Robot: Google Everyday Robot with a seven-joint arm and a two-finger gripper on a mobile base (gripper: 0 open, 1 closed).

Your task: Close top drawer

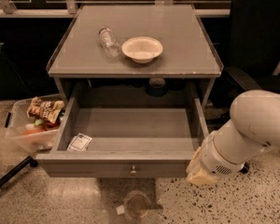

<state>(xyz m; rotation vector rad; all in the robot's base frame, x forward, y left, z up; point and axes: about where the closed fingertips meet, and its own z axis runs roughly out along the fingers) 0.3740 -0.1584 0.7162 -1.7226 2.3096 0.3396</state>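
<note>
Pincer sits at the right-hand front corner of the pulled-out top drawer — I cannot tell whether it's open; a bowl rests on the tabletop.

Top drawer: stood open, pulled well out, box body exposed from above. Wide grey flat front panel with one small round metal knob at its centre. Box shallow and grey, side walls level, front panel square and not skewed. My gripper sat low at the panel's right end, just beside the front corner; contact could not be resolved. Knob lay to my gripper's left, well apart from it. Drawer interior lay behind and left of it.
</note>
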